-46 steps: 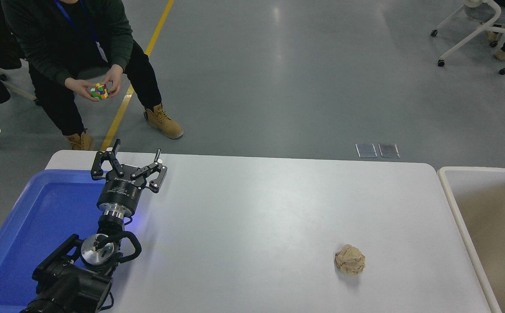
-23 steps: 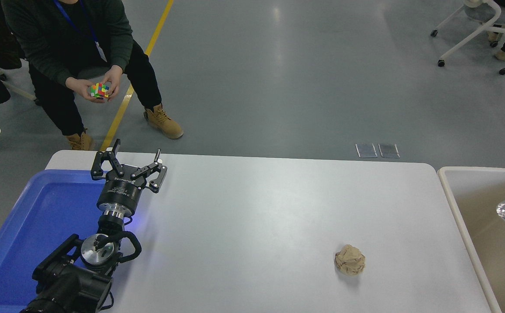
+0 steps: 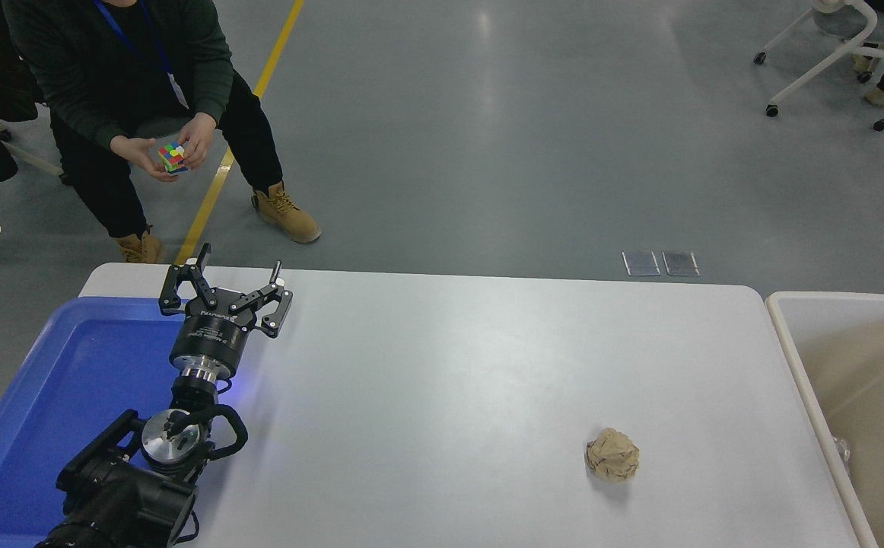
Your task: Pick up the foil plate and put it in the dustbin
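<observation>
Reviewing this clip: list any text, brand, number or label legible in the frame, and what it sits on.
No text reads clearly.
White lettering on the black left hand, parked over the blue plastic tray: too small and blurred to read.
White badge on the blue lanyard of the seated person: not read.
Large beige plastic dustbin, crumpled brown paper ball, white table: no print visible.

Left arm (image 3: 130, 487) at 7 o'clock was matte black, with a silver disc joint, a looping black cable and a chrome wrist ring. Left gripper (image 3: 223, 298) was black, linkage-fingered, with faint white lettering.
</observation>
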